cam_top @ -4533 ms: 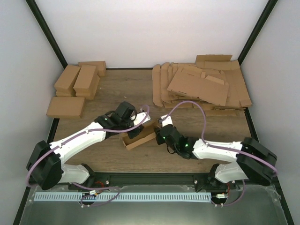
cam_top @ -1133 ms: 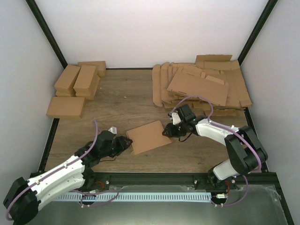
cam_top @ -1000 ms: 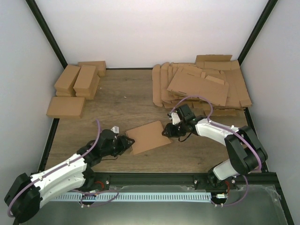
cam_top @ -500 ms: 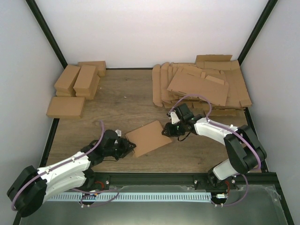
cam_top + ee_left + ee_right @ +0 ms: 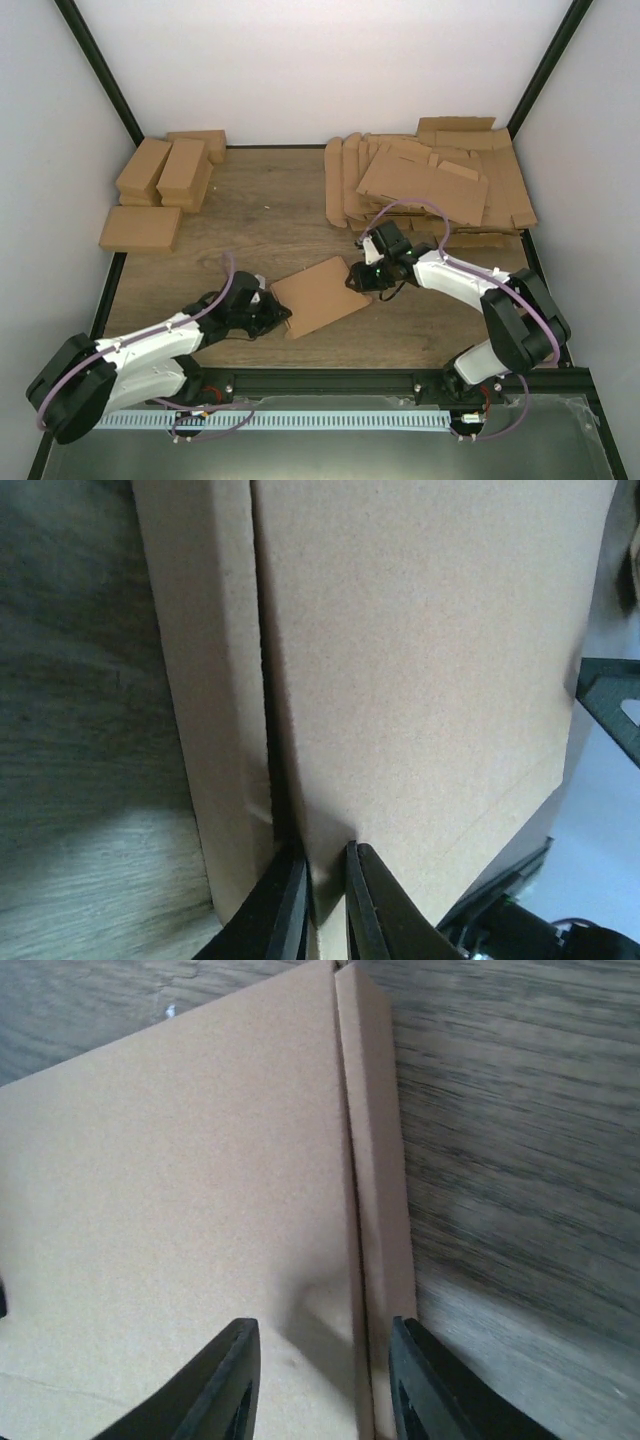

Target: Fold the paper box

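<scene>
The paper box (image 5: 322,294) lies flat and thin on the wooden table, front centre. My left gripper (image 5: 282,318) is at its near left edge. In the left wrist view its jaws (image 5: 325,900) are pinched on the edge of the box's top panel (image 5: 420,660), with a side flap (image 5: 205,680) to the left of it. My right gripper (image 5: 358,278) is at the box's right corner. In the right wrist view it (image 5: 325,1380) is open, its fingers straddling the seam between the top panel (image 5: 180,1200) and the narrow side wall (image 5: 380,1200).
A thick pile of flat cardboard sheets (image 5: 430,185) fills the back right. Several narrow folded boxes (image 5: 165,168) are stacked at the back left, with a flat one (image 5: 140,228) in front of them. Black frame posts stand along the table's sides.
My left arm has moved down to the box's near left edge, and its jaws now pinch the top panel. The box has shifted slightly. The right gripper has stayed at the right corner.
</scene>
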Action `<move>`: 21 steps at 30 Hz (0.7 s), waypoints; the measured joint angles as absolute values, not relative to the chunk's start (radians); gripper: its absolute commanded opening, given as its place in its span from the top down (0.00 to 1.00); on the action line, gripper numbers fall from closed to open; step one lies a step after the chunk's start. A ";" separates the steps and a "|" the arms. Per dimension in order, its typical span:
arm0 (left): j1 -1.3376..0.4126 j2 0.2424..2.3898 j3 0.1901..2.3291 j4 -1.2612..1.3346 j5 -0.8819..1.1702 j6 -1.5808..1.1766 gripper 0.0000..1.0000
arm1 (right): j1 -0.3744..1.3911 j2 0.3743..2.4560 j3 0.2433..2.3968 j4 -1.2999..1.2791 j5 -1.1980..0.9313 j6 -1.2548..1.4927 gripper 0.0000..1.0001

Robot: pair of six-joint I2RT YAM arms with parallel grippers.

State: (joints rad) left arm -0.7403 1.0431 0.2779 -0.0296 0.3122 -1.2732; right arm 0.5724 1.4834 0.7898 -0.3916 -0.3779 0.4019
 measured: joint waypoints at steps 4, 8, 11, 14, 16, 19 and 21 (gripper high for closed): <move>-0.740 1.078 0.347 -0.119 0.273 -1.191 0.72 | 0.574 1.462 0.799 -0.436 -0.312 0.384 0.57; -0.738 1.097 0.408 -0.191 0.247 -1.125 0.58 | 0.574 1.466 0.811 -0.447 -0.276 0.369 0.58; -0.738 1.095 0.429 -0.229 0.233 -1.092 0.52 | 0.574 1.491 0.810 -0.439 -0.284 0.358 0.63; -0.736 1.081 0.439 -0.263 0.218 -1.068 0.52 | 0.574 1.518 0.801 -0.414 -0.313 0.354 0.64; -0.730 1.073 0.437 -0.275 0.218 -1.060 0.52 | 0.574 1.520 0.795 -0.398 -0.336 0.354 0.64; -0.717 1.071 0.434 -0.277 0.230 -1.044 0.54 | 0.573 1.521 0.779 -0.372 -0.357 0.355 0.64; -0.712 1.073 0.436 -0.286 0.232 -1.029 0.55 | 0.572 1.520 0.768 -0.355 -0.369 0.355 0.64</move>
